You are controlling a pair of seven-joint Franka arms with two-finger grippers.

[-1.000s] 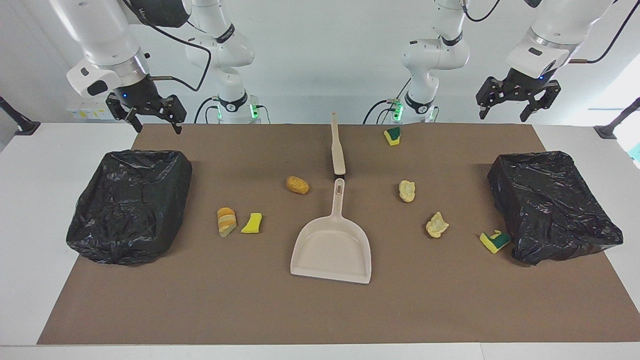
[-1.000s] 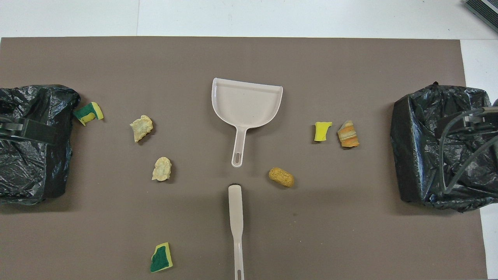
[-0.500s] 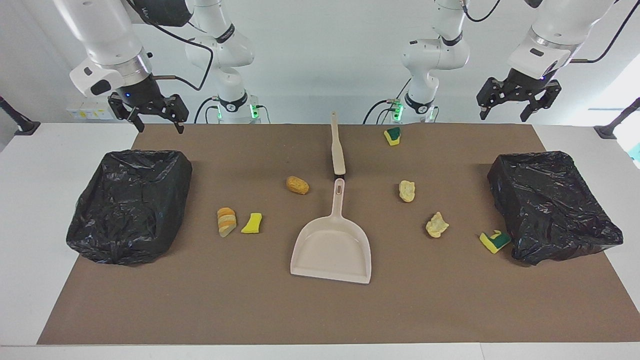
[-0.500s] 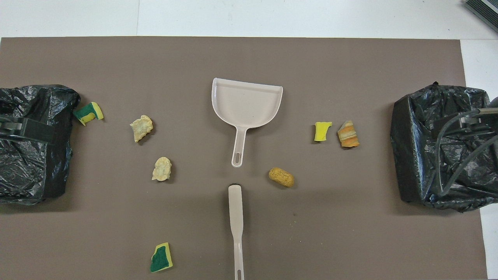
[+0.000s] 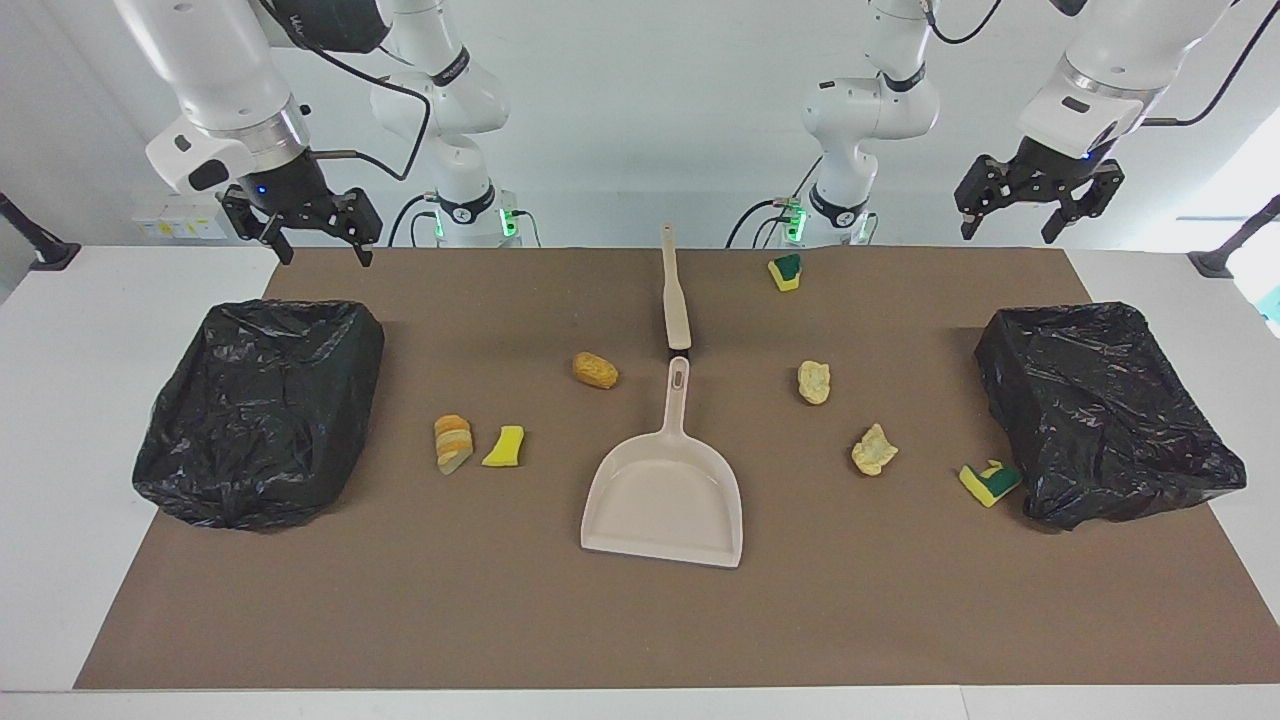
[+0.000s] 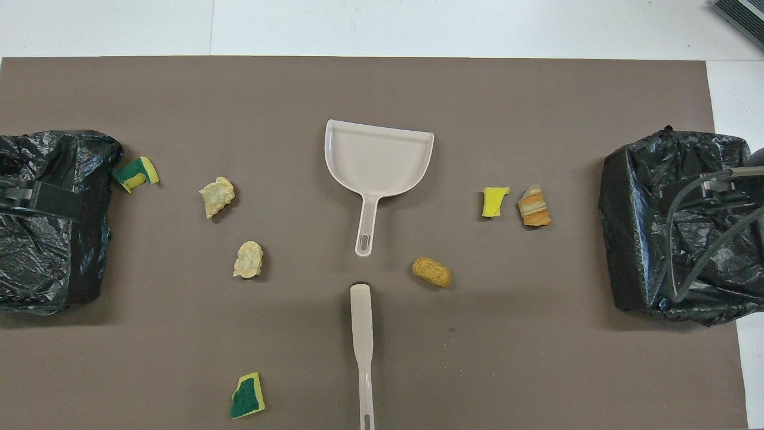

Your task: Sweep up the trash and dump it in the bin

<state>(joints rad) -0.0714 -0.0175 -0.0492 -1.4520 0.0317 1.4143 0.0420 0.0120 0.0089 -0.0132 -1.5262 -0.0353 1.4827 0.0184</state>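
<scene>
Facing view is showing the brush [image 5: 676, 295] lying mid-tabletop, handle pointing at the robots, dustpan [image 5: 665, 496] just past it, trash [image 5: 596, 370] lying scattered about it. Right gripper [image 5: 318, 250] and left gripper [image 5: 1009, 226] are hovering wide, holding nothing, neither nearer.

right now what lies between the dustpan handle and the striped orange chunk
One plain yellow sponge bit, beside the striped orange chunk; otherwise bare mat up to the dustpan. Overhead view shows it.
</scene>
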